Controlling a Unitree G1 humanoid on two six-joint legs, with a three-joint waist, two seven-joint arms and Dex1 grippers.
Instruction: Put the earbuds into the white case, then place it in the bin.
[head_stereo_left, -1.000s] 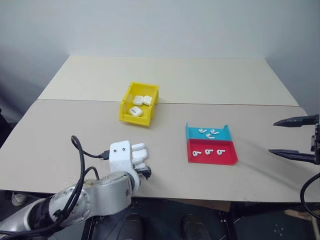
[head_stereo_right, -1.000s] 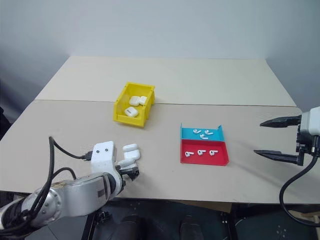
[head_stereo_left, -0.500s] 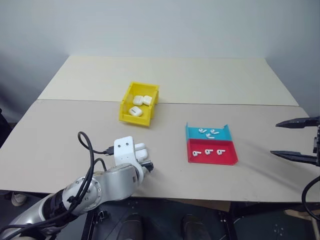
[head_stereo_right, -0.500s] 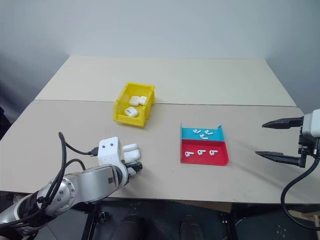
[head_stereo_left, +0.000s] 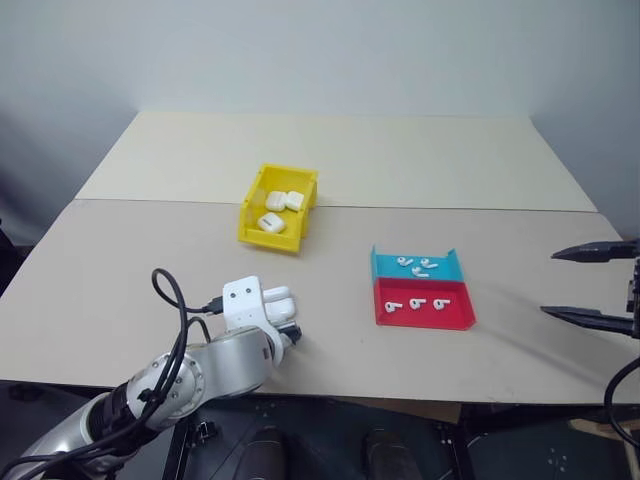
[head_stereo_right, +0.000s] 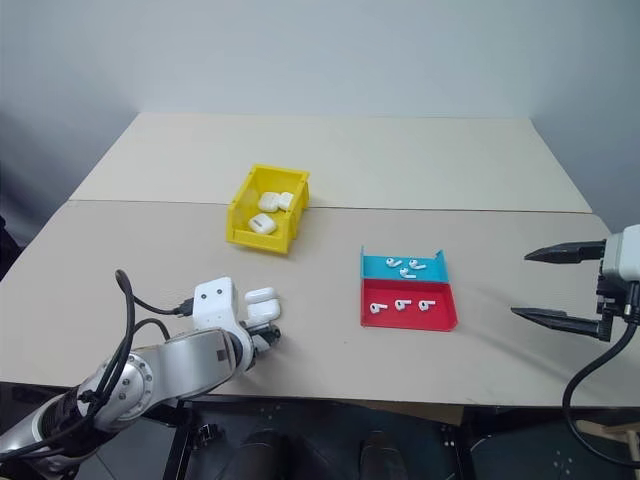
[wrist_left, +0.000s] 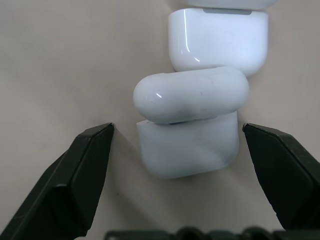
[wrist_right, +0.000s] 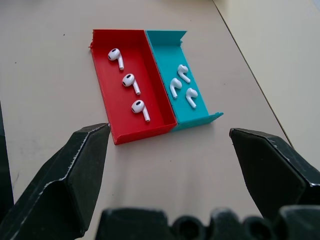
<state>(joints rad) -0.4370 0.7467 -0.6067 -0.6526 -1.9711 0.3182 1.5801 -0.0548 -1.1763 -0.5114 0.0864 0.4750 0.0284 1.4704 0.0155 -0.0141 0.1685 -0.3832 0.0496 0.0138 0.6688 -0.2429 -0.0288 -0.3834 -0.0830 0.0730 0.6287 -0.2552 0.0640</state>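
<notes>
Two white cases sitting right ahead of the left gripper (wrist_left: 177, 145), jaws spread wide with the nearest white case (wrist_left: 187, 127) dead between the fingers and nothing clamped yet. Looks like the lid is ajar on that one, tipped over the base. Second case (wrist_left: 217, 40) touching it just beyond. Best bet for the grab, imo: keep the case centred, squeeze across the base and not the lid, and stay clear of the second case so it doesn't get shoved along. Not much slack here either, since that pair sits close to the near tabletop (head_stereo_left: 130, 270) edge, so no dragging backward.

Further ahead and a bit to the right of the left gripper, the bin (head_stereo_left: 253, 222) with three cases already inside; plenty of bare tabletop on the way there.

Moving right: blue-and-red tray (wrist_right: 120, 131) lying just ahead of the right gripper (wrist_right: 175, 145), earbuds (wrist_right: 131, 81) in it, three in the red half, three in the blue. Right gripper spread wide too, empty, hanging off near the right tabletop edge. Loads of open room between both grippers.
</notes>
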